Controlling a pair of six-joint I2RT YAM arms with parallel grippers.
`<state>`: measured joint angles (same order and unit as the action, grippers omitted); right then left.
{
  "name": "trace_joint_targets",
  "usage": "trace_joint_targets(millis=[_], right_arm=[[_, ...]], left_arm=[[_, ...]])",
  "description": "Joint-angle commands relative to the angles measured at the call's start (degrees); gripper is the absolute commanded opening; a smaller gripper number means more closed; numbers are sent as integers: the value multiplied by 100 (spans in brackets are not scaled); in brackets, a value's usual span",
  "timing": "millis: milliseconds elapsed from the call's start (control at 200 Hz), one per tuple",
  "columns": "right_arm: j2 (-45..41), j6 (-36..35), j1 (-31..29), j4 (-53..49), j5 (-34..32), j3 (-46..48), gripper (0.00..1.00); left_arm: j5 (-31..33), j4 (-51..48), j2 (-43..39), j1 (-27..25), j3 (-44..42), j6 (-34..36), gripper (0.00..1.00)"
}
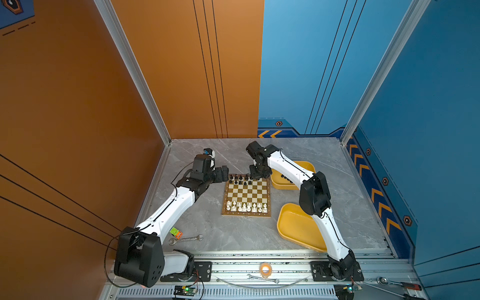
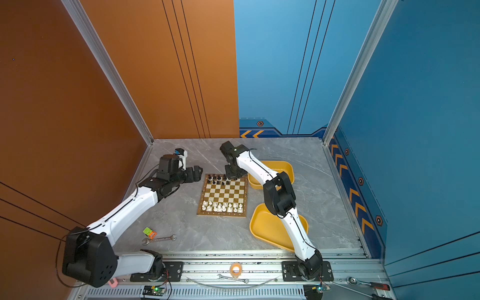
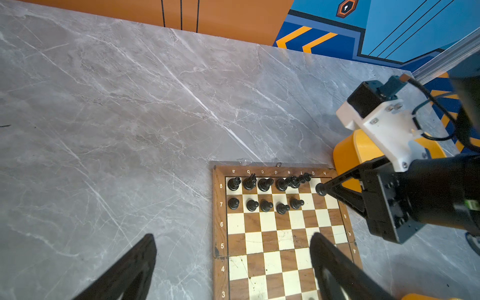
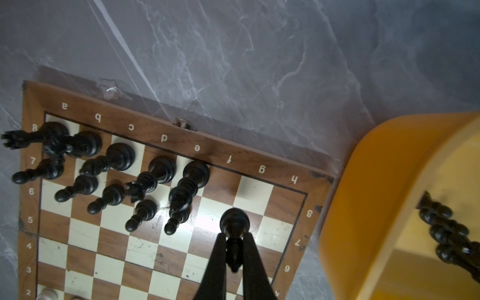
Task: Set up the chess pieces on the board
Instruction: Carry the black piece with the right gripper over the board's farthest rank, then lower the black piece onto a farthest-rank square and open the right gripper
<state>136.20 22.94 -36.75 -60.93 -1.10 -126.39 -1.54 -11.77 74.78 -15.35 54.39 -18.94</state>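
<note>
The board (image 3: 220,235) carries white writing on its brown border. In the left wrist view the letters a to h run along the far edge, upside down, and the numbers 8 to 3 go down 1 side. The right wrist view gives the same letters on the board (image 4: 155,130), with 8 to 2 on 1 side and 8, 7, 6 on the opposite side. In both top views the board (image 1: 246,214) (image 2: 222,214) lies flat on the grey table (image 1: 207,233), but there the writing is too small to read.

The right gripper (image 4: 235,235) is clenched on 1 black piece (image 4: 234,222), held by its upper part, near the g and h end of row 8. The left wrist view shows it from the side; whether it touches the board I cannot tell. The left gripper (image 3: 233,235) is released, jaws wide apart, grasping nothing, and hovers near the board's far left corner (image 1: 224,174).

The other black pieces (image 4: 117,161) stand on files a to e of rows 8 and 7. The top views show the white pieces (image 1: 246,207) in 2 rows at the near edge, the near yellow tray (image 1: 291,226) and a wrench (image 1: 185,239). The right wrist view shows spare black pieces (image 4: 446,233) lying in the far yellow tray (image 4: 376,194), just beside the board's h side.
</note>
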Motion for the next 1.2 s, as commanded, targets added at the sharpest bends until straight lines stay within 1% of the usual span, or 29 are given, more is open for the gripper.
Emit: trace_joint_targets(millis=[0, 991, 1197], right_arm=[[115, 9, 3, -2, 24, -158, 6], [605, 79, 0, 71, 124, -562, 7], [671, 70, 16, 71, 139, -598, 9]], left_arm=[[93, -59, -149, 53, -69, -30, 93], [149, -247, -582, 196, -269, 31, 93], [152, -263, -641, 227, -297, 24, 93]])
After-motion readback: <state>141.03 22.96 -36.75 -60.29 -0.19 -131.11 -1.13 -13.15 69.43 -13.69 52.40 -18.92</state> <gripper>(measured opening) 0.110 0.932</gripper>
